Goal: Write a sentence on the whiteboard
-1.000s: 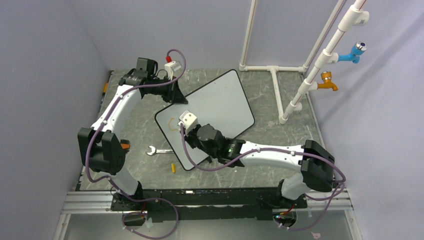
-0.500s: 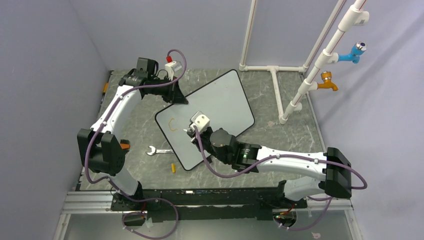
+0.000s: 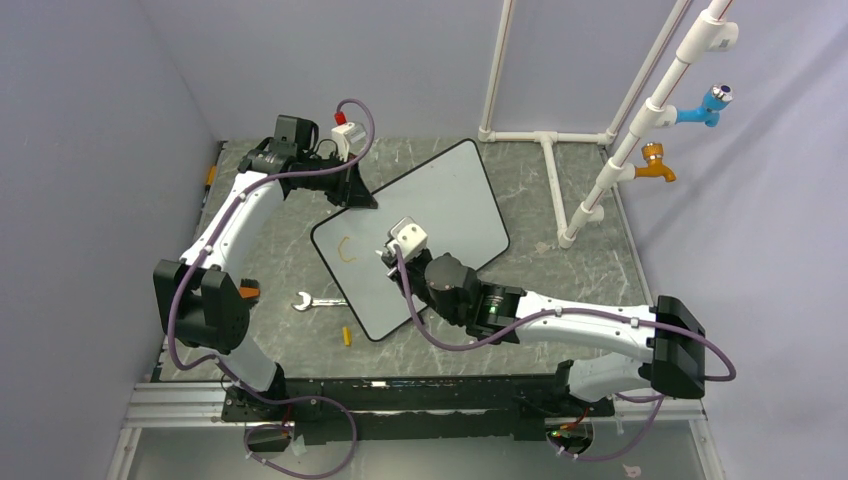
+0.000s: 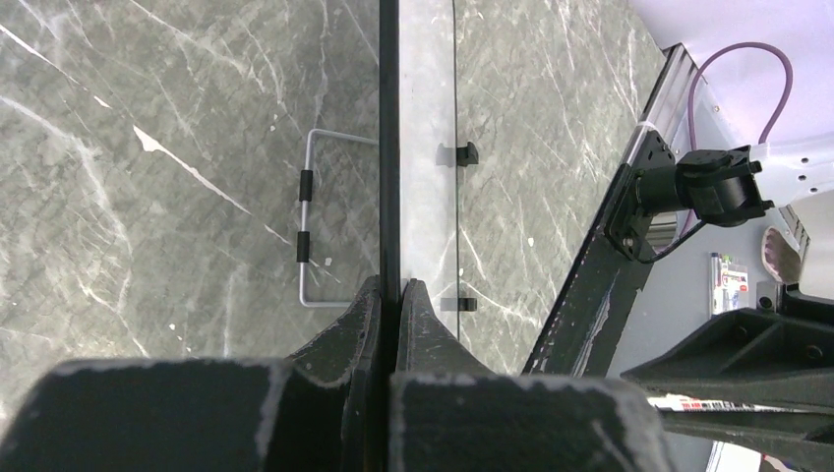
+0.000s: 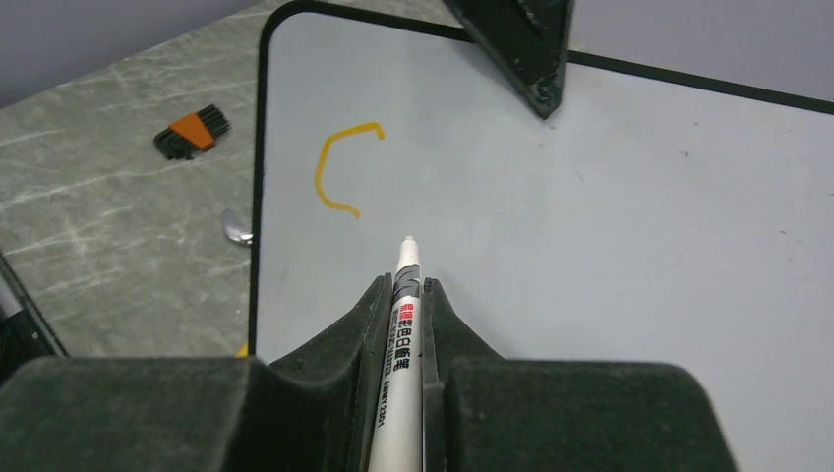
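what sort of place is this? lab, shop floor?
Probably a walled robot test cell: plain lilac walls around a grey marble-patterned table, plus a white plastic pipe frame carrying a blue tap and an orange tap.

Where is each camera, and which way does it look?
Top external: high behind, looking down at the table; left arm and right arm show.
Left wrist: on the left arm, looking along the whiteboard rim; left gripper clamps it.
Right wrist: on the right arm, looking down the marker at the orange C; right gripper shows.
Top and right wrist share the orange C.
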You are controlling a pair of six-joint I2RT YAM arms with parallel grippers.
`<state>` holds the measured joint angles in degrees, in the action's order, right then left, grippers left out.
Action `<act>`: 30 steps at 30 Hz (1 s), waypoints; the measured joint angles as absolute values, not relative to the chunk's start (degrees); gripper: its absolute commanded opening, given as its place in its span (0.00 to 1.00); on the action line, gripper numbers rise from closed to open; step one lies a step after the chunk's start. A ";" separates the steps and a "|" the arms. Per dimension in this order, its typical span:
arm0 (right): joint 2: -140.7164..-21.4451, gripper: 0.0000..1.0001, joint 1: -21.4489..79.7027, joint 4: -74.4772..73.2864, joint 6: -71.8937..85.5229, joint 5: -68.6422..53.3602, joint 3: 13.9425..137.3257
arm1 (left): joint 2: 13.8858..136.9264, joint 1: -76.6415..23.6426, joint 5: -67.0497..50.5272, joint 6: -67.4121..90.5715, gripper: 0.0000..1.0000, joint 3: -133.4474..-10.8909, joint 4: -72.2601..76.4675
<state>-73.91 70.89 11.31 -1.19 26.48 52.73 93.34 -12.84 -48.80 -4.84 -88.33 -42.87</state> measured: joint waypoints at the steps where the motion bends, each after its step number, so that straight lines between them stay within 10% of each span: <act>1: -74.11 0.00 70.30 11.51 -1.28 26.46 52.88 | 93.34 -12.84 -48.77 -4.84 0.00 -88.33 -42.87; 30: -83.83 0.00 64.99 15.07 -1.21 20.97 59.70 | 93.12 -13.10 -48.36 -4.84 0.00 -88.33 -42.89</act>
<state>-83.83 64.99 15.07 -1.21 20.97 59.70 93.12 -13.10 -48.36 -4.84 -88.33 -42.89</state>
